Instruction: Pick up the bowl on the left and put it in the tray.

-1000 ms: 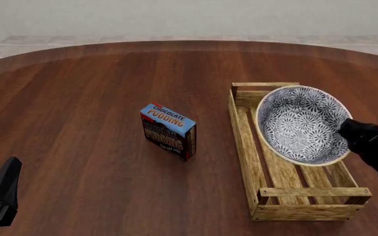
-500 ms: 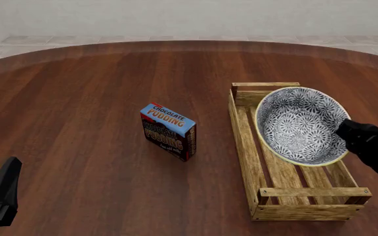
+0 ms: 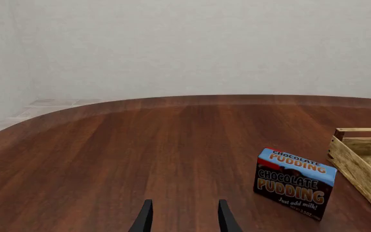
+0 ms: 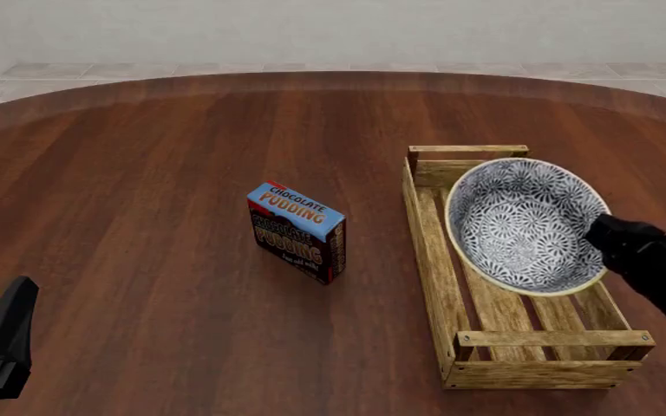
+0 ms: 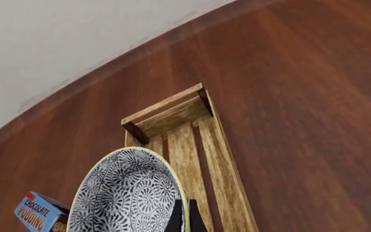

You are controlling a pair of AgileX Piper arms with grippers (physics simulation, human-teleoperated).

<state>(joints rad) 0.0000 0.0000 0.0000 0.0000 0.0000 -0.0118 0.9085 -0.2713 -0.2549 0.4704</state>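
Note:
The blue-and-white patterned bowl (image 4: 526,225) hangs tilted over the middle of the slatted wooden tray (image 4: 426,234), its opening turned toward the left and the camera. My right gripper (image 4: 602,232) is shut on the bowl's right rim. In the right wrist view the dark fingers (image 5: 184,215) pinch the yellowish rim of the bowl (image 5: 127,193), with the tray (image 5: 227,164) beneath and beyond. My left gripper (image 4: 3,334) rests low at the table's near left, far from the bowl. Its fingers (image 3: 145,217) stand apart, open and holding nothing.
A blue-and-brown chocolate pudding box (image 4: 296,230) stands upright on the round wooden table (image 4: 136,173), left of the tray. It also shows in both wrist views, as the box (image 3: 293,182) and the box (image 5: 40,212). A pale wall lies behind.
The bowl has shifted slightly left and down over the tray, carried by my right gripper. The left arm has not moved.

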